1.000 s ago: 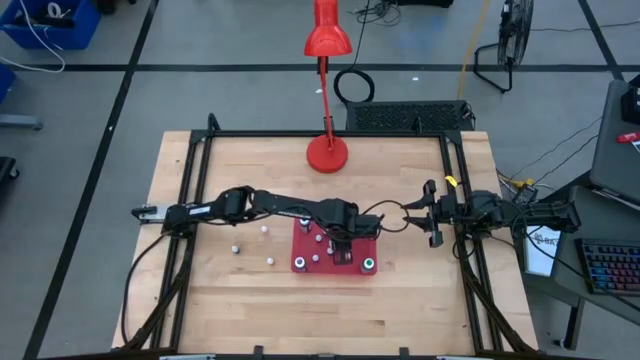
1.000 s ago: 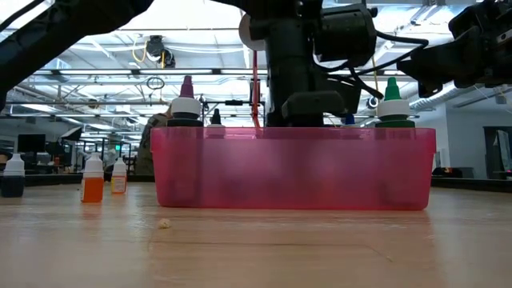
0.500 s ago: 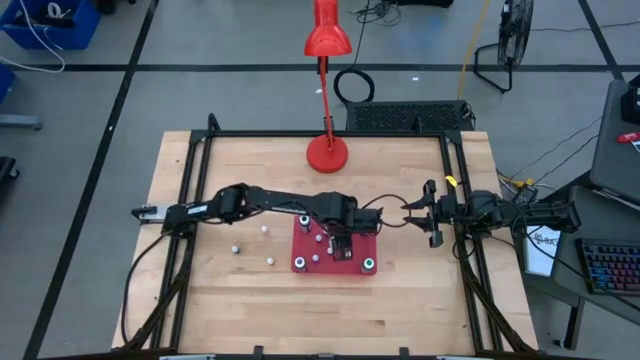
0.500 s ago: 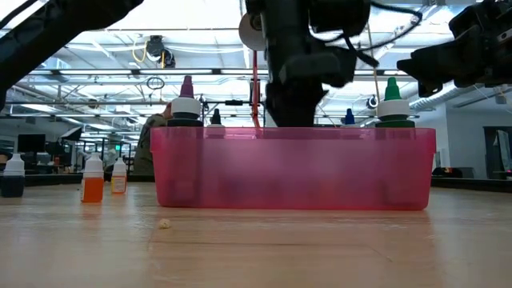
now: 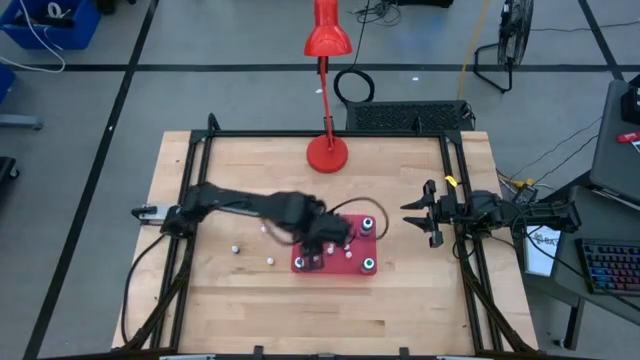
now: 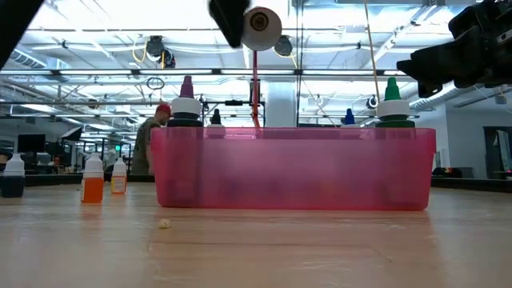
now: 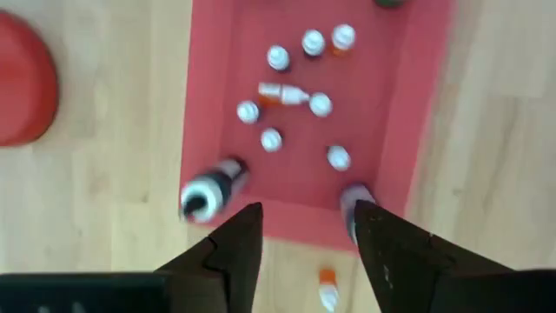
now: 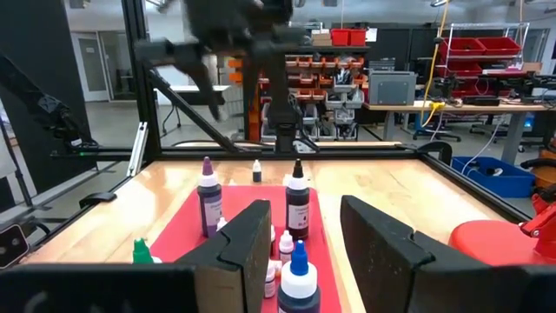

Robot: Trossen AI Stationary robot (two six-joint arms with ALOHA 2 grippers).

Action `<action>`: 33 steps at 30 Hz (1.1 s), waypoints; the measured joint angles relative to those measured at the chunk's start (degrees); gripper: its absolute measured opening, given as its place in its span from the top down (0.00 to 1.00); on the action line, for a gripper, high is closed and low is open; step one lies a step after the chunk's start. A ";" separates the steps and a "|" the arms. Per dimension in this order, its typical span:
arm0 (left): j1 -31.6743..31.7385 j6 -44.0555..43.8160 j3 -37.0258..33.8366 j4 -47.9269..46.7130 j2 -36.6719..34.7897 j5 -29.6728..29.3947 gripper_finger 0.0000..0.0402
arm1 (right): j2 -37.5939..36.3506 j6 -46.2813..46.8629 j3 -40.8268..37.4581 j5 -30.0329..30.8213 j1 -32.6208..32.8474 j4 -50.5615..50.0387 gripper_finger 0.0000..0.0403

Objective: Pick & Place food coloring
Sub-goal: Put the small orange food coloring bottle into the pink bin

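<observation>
The food coloring bottles are split between a red tray (image 5: 345,262) and the bare table. In the left wrist view, several small white-capped bottles (image 7: 272,139) stand in the tray (image 7: 217,78). One small bottle (image 7: 283,91) lies on its side, and two larger vials (image 7: 208,193) (image 7: 354,202) stand at the tray's edge. My left gripper (image 5: 316,242) (image 7: 306,213) hangs open high above the tray's left part, pointing down, with nothing between its fingers. My right gripper (image 5: 420,222) (image 8: 304,209) waits open and level at the table's right side.
Three small bottles (image 5: 235,246) (image 5: 270,260) (image 5: 263,228) stand on the table left of the tray, and they also show in the low view (image 6: 93,180). A red desk lamp's base (image 5: 327,154) sits at the far middle. A black frame (image 5: 190,180) borders the table.
My left gripper has risen out of the tray, leaving the low view at the top. It has also shifted toward the table's left edge. The bottles in the tray stand where they were.
</observation>
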 joint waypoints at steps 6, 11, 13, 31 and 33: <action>-6.92 -11.70 -1.60 -0.34 -4.70 -6.99 0.42 | 0.02 0.00 0.02 0.00 0.00 -0.05 0.68; -11.09 -20.64 -6.68 -0.29 -7.26 -8.39 0.32 | 0.02 0.00 0.01 -0.01 0.00 -0.02 0.68; -12.20 -23.47 -10.76 -0.35 -8.55 -8.29 0.29 | 0.00 0.00 0.02 -0.02 0.00 -0.02 0.68; -16.76 -35.37 -42.03 9.23 -12.86 -5.25 0.24 | 0.02 0.00 0.02 -0.02 0.00 -0.09 0.68; -16.76 -36.82 -44.10 9.53 -12.86 -5.44 0.24 | 0.02 0.00 0.02 -0.01 0.00 -0.09 0.68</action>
